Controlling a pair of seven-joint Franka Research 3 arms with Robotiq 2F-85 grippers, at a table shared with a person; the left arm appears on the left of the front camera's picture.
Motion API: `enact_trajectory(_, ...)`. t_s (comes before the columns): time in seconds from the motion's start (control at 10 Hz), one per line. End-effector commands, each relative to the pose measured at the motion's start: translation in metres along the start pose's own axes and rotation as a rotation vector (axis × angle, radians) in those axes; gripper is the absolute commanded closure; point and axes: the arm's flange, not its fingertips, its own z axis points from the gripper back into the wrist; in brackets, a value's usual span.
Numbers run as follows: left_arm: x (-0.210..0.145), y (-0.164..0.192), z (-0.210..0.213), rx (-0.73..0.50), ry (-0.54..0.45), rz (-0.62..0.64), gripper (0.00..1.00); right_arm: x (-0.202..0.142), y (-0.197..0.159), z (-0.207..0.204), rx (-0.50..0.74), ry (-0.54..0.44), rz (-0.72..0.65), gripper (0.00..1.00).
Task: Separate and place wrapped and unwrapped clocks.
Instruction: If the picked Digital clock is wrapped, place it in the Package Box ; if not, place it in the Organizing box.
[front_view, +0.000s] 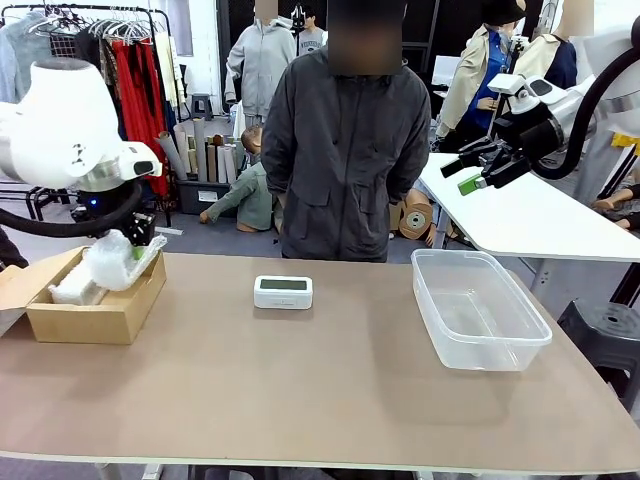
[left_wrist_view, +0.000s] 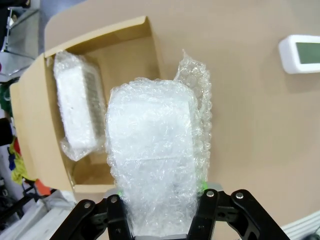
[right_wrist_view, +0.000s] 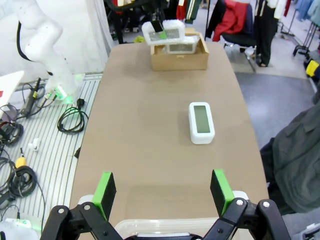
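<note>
While the wrapped clock (left_wrist_view: 150, 150) is being pinched by the left pincer (left_wrist_view: 161, 196) over the cardboard box (front_view: 95, 322) at the left of the desk (front_view: 330, 400), the wrap's likely being squished: light, soft, best gripped mid-body. The right pincer (right_wrist_view: 162, 187) is being held spread.

a clothes rack (front_view: 120, 40) with red and grey clothes stands far behind the left gripper (front_view: 132, 250). a white table (front_view: 530, 215) sits behind and below the right gripper (front_view: 462, 176). a black stool (front_view: 605, 332) stands lower down. the floor (front_view: 200, 235) is grey.
</note>
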Motion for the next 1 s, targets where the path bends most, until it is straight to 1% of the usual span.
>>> enact_trajectory(0.0, 0.003, 0.019, -0.014, 0.034, -0.033, -0.016, 1.00, 0.002, 0.000, 0.001, -0.002, 0.002, 0.004, 0.00)
enact_trajectory(0.2, 0.017, 0.033, -0.030, 0.034, -0.030, -0.018, 1.00, 0.002, 0.000, 0.001, -0.002, 0.002, 0.004, 0.00)
enact_trajectory(0.4, 0.028, 0.038, -0.044, 0.029, -0.006, -0.024, 1.00, 0.002, 0.000, 0.001, -0.002, 0.002, 0.004, 0.00)
enact_trajectory(0.7, 0.034, 0.041, -0.062, 0.007, 0.019, -0.010, 1.00, 0.002, 0.000, 0.001, -0.002, 0.002, 0.004, 0.00)
enact_trajectory(0.8, 0.035, 0.043, -0.067, 0.014, 0.029, 0.014, 1.00, 0.002, 0.000, 0.001, -0.002, 0.002, 0.004, 0.00)
enact_trajectory(0.9, 0.036, 0.043, -0.062, 0.053, 0.037, 0.076, 1.00, 0.002, 0.000, 0.001, -0.002, 0.002, 0.004, 0.00)
